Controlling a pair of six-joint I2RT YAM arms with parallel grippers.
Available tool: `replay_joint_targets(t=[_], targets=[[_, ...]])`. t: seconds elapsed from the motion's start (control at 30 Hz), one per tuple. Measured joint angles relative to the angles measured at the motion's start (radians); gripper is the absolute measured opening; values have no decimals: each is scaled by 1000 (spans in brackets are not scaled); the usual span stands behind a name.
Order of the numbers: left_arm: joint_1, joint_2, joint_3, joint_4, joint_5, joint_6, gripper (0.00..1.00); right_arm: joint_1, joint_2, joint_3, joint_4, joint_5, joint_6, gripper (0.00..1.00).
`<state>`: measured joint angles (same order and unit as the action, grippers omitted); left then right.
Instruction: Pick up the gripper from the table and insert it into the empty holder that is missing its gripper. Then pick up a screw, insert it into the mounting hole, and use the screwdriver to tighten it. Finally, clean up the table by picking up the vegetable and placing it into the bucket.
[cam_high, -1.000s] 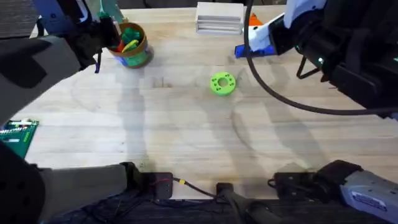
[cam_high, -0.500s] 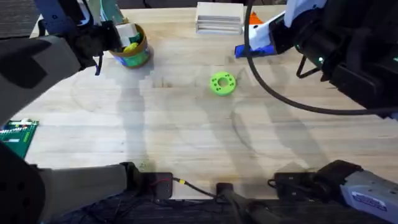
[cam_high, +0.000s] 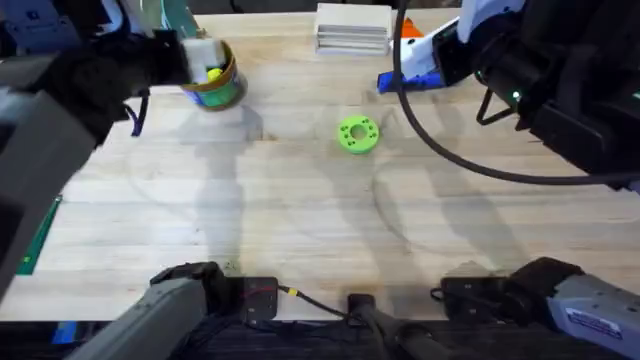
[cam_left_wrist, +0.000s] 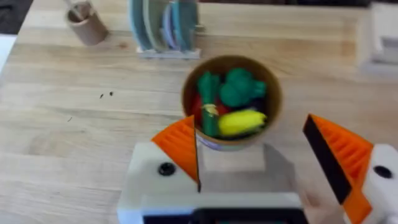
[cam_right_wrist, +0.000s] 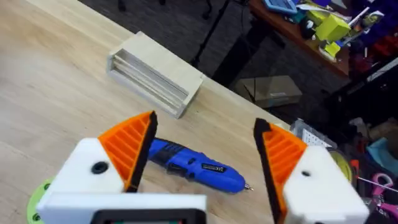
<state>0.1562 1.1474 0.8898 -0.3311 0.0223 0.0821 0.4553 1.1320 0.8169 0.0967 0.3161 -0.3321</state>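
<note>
Round bucket (cam_left_wrist: 231, 102), orange-rimmed, holds the leafy green vegetable (cam_left_wrist: 239, 87); left gripper (cam_left_wrist: 261, 155) hangs above it, ribbed orange pads spread wide, empty. Right gripper (cam_right_wrist: 202, 155) likewise wide, over the blue pen-shaped screwdriver (cam_right_wrist: 196, 165).

white gripper (cam_right_wrist: 202, 162) bodies, orange ribbed pads (cam_right_wrist: 134, 146), black screws, dark arms, black cables.

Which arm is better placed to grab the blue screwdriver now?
Right: the right tool hangs open just over the screwdriver; the left tool is open above the bucket, far across the table.
</note>
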Motion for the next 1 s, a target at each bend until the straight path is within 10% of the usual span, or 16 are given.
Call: replay_joint_targets(t=[0.27,0.47,0.57,0.8,1.0], targets=[[-222,-296,0,-234,1,105,938,0,-83,0,-19,0,103,992],[-344,-450,0,-349,0,123,61,0,-165,0,-117,0,210,991],[-387,-507,0,-370,1,128,8,0,-197,0,-182,-1,232,991],[-417,-553,0,-370,4,130,949,0,-246,0,-251,-3,274,992],[-418,-552,0,-373,3,131,993,0,-246,0,-263,-3,327,991]])
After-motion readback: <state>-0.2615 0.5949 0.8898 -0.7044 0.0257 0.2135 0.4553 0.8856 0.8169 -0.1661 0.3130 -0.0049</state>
